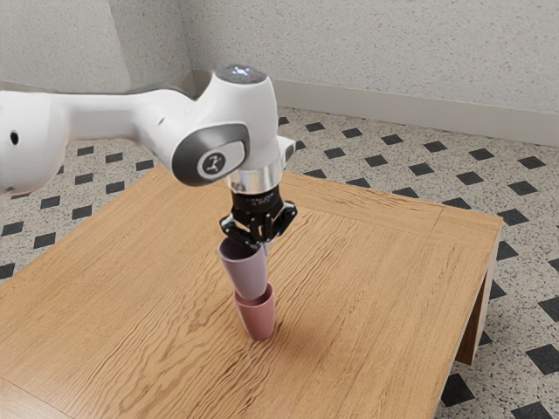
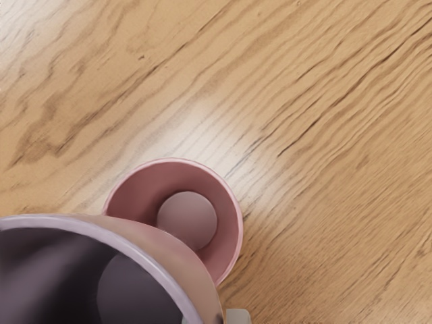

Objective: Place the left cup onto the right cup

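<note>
One mauve cup (image 1: 244, 270) gripped by tool (image 1: 259, 244) (tilted), base at pink cup (image 1: 256, 319).

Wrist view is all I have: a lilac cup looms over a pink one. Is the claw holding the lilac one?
Observer: Yes. In the exterior view the claw is shut on the lilac cup at its rim.
Operator: Base seated in the lower one?
Observer: Its base meets the mouth of the pink cup; I can't tell how deep.
Operator: Straight?
Observer: No, it is tilted, with its rim leaning toward the exterior view's left. The pink cup stands upright on the table.
</note>
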